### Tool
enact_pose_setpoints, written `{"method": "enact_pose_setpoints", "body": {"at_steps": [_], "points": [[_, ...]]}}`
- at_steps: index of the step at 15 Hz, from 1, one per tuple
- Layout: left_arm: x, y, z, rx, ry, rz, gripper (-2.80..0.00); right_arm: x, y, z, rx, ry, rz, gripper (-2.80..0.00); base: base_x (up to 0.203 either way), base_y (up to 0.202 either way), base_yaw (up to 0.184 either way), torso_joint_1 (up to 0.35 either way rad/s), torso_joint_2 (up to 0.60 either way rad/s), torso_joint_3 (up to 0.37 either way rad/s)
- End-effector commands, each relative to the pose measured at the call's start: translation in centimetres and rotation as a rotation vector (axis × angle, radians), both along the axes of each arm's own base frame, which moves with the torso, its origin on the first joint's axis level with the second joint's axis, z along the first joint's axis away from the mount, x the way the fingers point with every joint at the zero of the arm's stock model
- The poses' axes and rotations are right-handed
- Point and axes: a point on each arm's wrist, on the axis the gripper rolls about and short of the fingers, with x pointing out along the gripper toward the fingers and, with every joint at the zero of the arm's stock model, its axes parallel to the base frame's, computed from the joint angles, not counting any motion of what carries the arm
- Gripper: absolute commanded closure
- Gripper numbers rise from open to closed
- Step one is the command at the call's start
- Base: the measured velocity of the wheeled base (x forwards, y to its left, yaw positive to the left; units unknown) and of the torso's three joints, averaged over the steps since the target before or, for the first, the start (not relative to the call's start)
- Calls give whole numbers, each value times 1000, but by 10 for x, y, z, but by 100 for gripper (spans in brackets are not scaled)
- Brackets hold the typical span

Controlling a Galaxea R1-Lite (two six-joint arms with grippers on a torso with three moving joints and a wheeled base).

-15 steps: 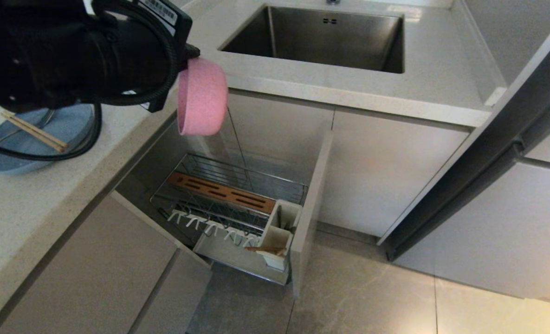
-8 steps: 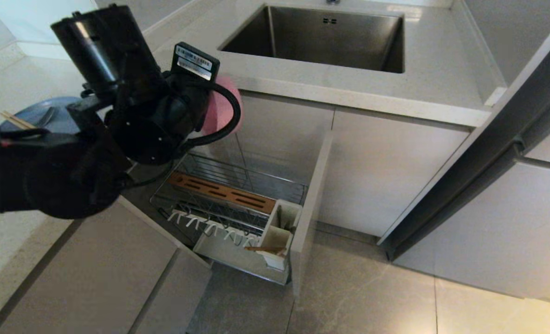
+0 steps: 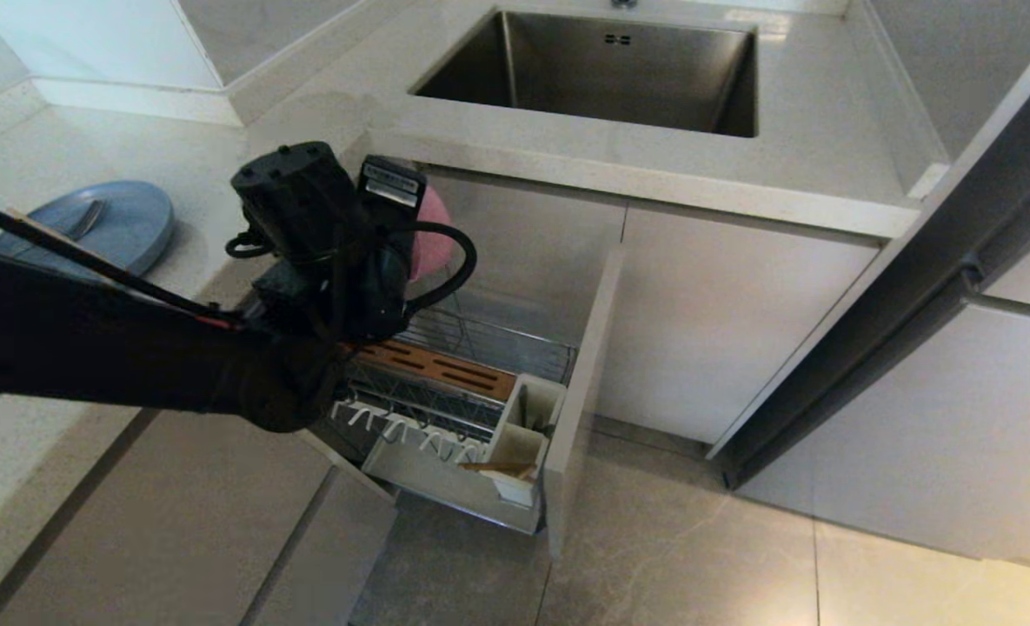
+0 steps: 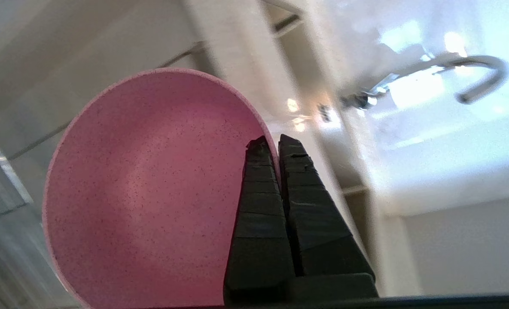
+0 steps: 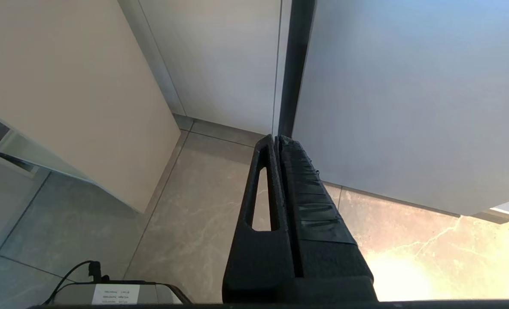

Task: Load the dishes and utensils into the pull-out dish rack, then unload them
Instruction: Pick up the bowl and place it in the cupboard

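Left wrist view — left pincer (image 4: 275, 143) pinching speckled matte pink bowl (image 4: 151, 189) rim.

The left gripper (image 4: 275, 143) is clamped tight with its arm reaching forward, while the right gripper (image 5: 276, 139) stays closed.

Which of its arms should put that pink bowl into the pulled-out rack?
Left. Its gripper already pinches the pink bowl by the rim, just above the dish rack. The right gripper is held shut well above the floor.
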Motion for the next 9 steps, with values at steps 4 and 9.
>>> {"method": "enact_pose_setpoints", "body": {"at_steps": [4,9], "points": [[17,-14,-33,1,52,26,0,1,0,-2,0,8,0,0,0,0,0,0,0,0],[23,-15,-45,-55,76,52,0,1,0,-2,0,8,1,0,0,0,0,0,0,0]]}}
